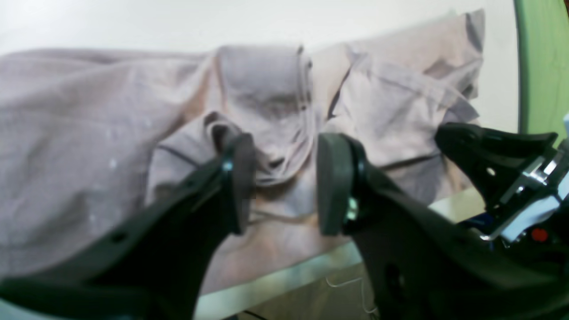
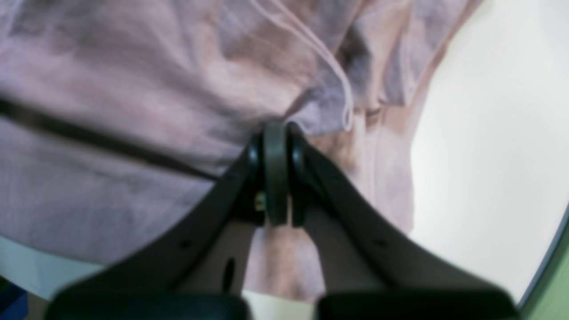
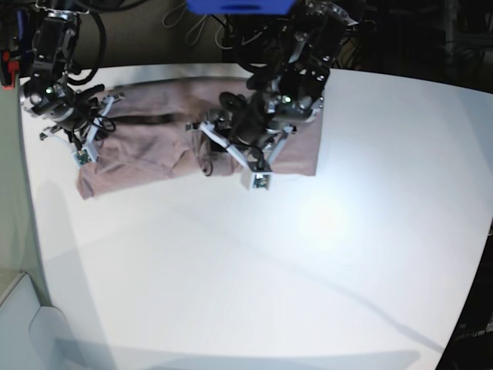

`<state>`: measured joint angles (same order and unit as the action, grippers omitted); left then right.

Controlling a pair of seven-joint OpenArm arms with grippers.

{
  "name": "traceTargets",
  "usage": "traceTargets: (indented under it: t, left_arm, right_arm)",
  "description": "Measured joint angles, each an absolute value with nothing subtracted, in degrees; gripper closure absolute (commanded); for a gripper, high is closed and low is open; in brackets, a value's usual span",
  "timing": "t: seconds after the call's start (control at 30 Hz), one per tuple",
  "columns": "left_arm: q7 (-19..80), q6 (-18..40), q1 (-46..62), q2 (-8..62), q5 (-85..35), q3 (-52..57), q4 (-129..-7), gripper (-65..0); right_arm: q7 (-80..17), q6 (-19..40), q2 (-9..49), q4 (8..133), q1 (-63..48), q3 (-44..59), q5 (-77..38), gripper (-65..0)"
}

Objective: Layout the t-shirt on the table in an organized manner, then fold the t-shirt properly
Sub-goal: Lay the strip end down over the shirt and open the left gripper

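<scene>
The mauve-pink t-shirt (image 3: 154, 146) lies rumpled along the far edge of the white table (image 3: 269, 270). My left gripper (image 1: 284, 182) hangs just above a bunched fold in the shirt's middle (image 1: 266, 102). It is open, with a fold of cloth touching one pad (image 1: 242, 178) and nothing clamped. My right gripper (image 2: 278, 126) is shut on the t-shirt (image 2: 133, 66), pinching cloth at its end near the table's left edge. In the left wrist view the right gripper (image 1: 449, 138) shows at the shirt's far corner.
The table's near edge (image 1: 284, 275) runs under the shirt in the left wrist view, with a drop below it. A green surface (image 1: 542, 66) lies beyond the table's side. Cables and arm bases (image 3: 231, 31) crowd the far edge. Bare white table (image 2: 480, 155) lies beside the shirt.
</scene>
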<state>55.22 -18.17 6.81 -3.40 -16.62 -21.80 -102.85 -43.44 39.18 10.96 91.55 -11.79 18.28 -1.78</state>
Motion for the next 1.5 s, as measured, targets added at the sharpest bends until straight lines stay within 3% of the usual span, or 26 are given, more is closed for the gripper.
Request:
traceTargets:
  t: [0.33,0.5,0.63,0.8,0.93,1.03,1.17,1.27,1.5]
  left_arm:
    - [55.13,-17.72,8.29,-3.64,-17.61,-18.0,-114.41,-22.3]
    - [55.18,-18.22,8.47,-2.66,-16.6,-7.01,-111.74,0.0]
    - [55.66,-18.2,8.43,-2.7,-16.38,-1.39,-110.89,0.0]
    - [61.63,-18.13,7.92,-2.72,-16.62,-1.87,-106.41,0.0]
    - [68.97,-17.91,6.68,-0.82,-16.16,-11.46,-103.74,0.0]
    - [71.59,-12.99,3.84,2.46,-16.56,-24.93,-104.51,-0.1]
    - [73.41,-0.03,3.18,3.44,-17.19,-32.21,-106.32,-0.1]
    - [73.3,6.11,3.92,4.47,-16.71,-30.39,-109.69,0.0]
    - [64.23,10.9,9.52,4.34,-21.28,-15.62,-115.33,0.0]
  right_arm:
    - [-43.66,39.18,10.96,91.55,-11.64,18.22,-1.78,0.0]
    - [-43.66,39.18,10.96,91.55,-11.64,18.24,-1.74,0.0]
    - [-43.66,39.18,10.96,91.55,-11.64,18.22,-1.41,0.0]
    - [-43.62,39.18,10.94,91.55,-11.64,18.22,-1.43,0.0]
    - [-43.68,39.18,10.96,91.55,-11.64,18.22,-1.37,0.0]
    - [-43.66,39.18,10.96,91.55,-11.64,18.2,-1.43,0.0]
    - [-43.64,39.18,10.94,91.55,-11.64,18.2,-1.56,0.0]
    - [-43.62,39.18,10.94,91.55,-11.66,18.2,-1.58,0.0]
    - [-43.66,39.18,10.94,91.55,-11.66,18.35,-1.56,0.0]
